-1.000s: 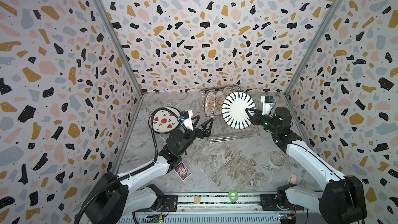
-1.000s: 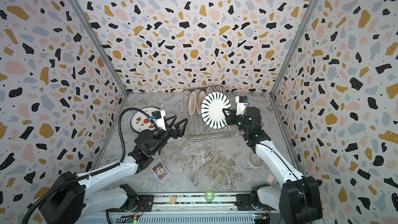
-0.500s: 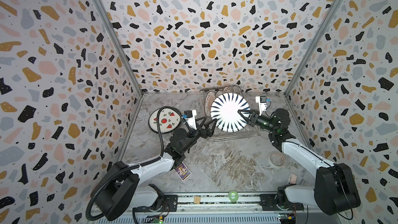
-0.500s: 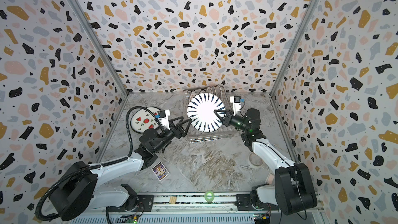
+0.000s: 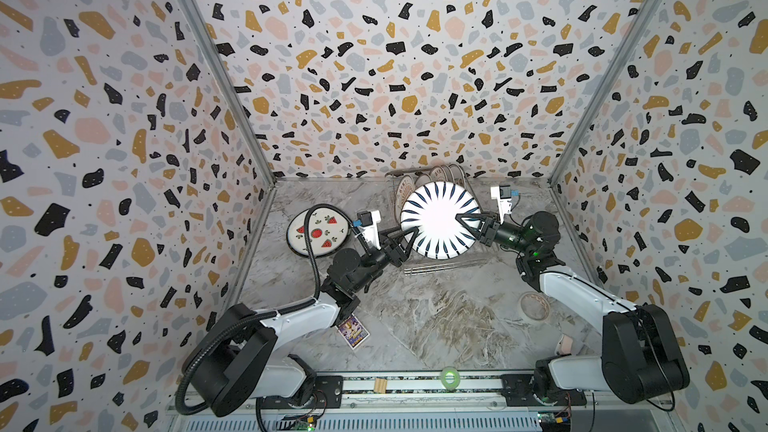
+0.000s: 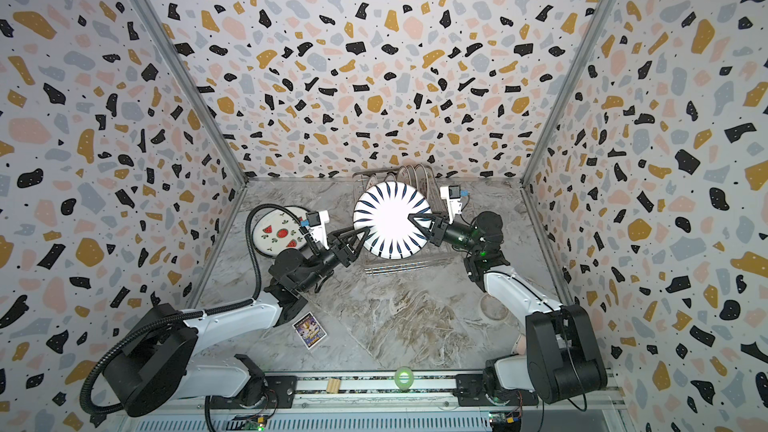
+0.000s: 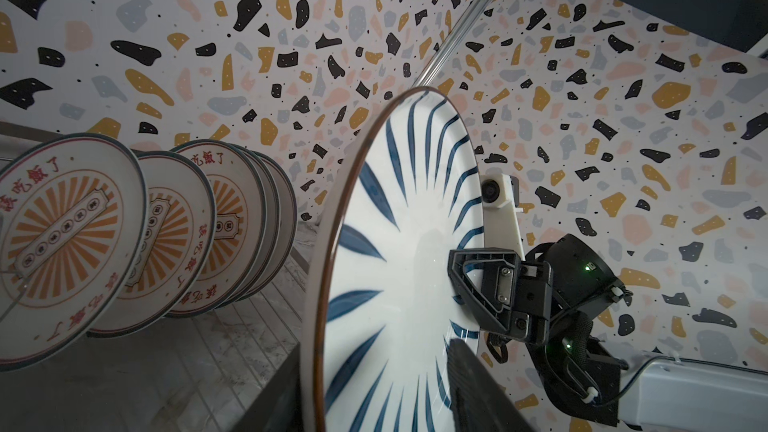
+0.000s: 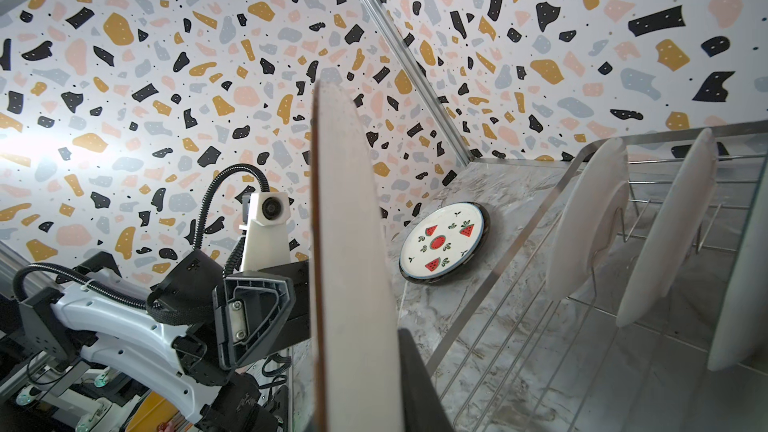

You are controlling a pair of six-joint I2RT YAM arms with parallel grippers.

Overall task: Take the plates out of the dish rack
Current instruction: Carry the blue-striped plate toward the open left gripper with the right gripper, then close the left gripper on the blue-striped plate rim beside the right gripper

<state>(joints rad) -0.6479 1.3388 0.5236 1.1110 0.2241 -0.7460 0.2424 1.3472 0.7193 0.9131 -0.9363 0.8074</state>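
Plainly, the striped plate (image 5: 436, 220) was held in the air over the dish rack (image 5: 444, 266), at the 12 o'clock end of the table (image 5: 436, 326). Its painted face was turned up to both top views. The right gripper (image 5: 459, 220) pinched its rim at 3 o'clock, with one finger on the face. The left gripper (image 5: 409, 238) met the rim near 8 o'clock.

Only the left wrist view showed how: one dark finger (image 7: 469, 388) lay over the face and the other behind the back, straddling the rim. Whether they pressed it I could not tell.

That view also showed the sunburst plates (image 7: 70, 243) standing in a row in the rack, with red characters round their borders. From above they were mostly hidden behind the striped one, and the right wrist view gave only plain white backs.

A watermelon plate (image 5: 318, 232) lay on the table at the striped plate's 9 o'clock, well apart. A card (image 5: 352, 331) lay near 7 o'clock and a tape roll (image 5: 535, 306) near 4 o'clock.
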